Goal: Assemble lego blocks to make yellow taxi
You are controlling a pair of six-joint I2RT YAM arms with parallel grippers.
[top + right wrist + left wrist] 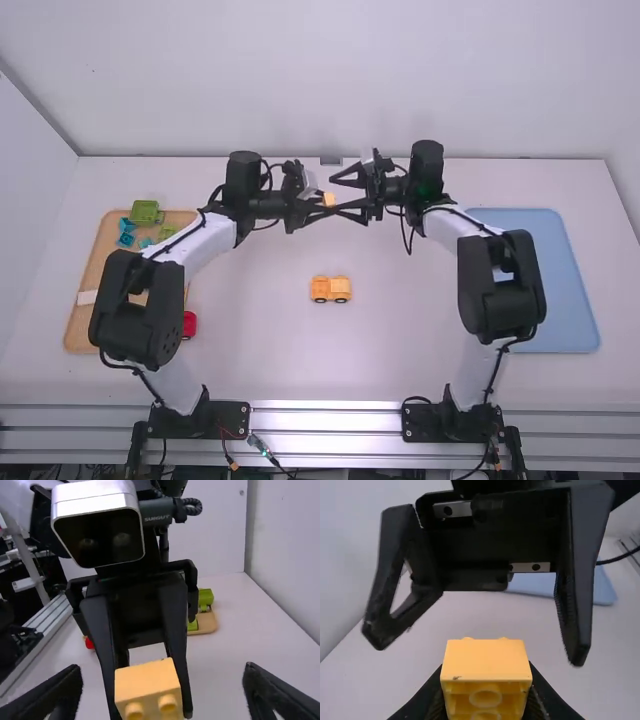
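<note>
Above the far middle of the table, my left gripper (318, 206) is shut on a yellow block (329, 199). My right gripper (347, 194) faces it, open around the block without touching it. In the left wrist view the yellow block (486, 667) sits between the fingertips of my left gripper (486, 700). The right wrist view has the yellow block (148, 687) with studs toward the camera, between the wide-spread fingers of my right gripper (162, 695). A yellow toy car body (330, 289) with dark wheels stands on the middle of the table.
At the left lies a wooden tray (82, 318) with green blocks (146, 212) and teal blocks (126, 232). A red piece (189, 324) is beside the left arm. The blue tray (560, 290) lies at the right, partly under the right arm.
</note>
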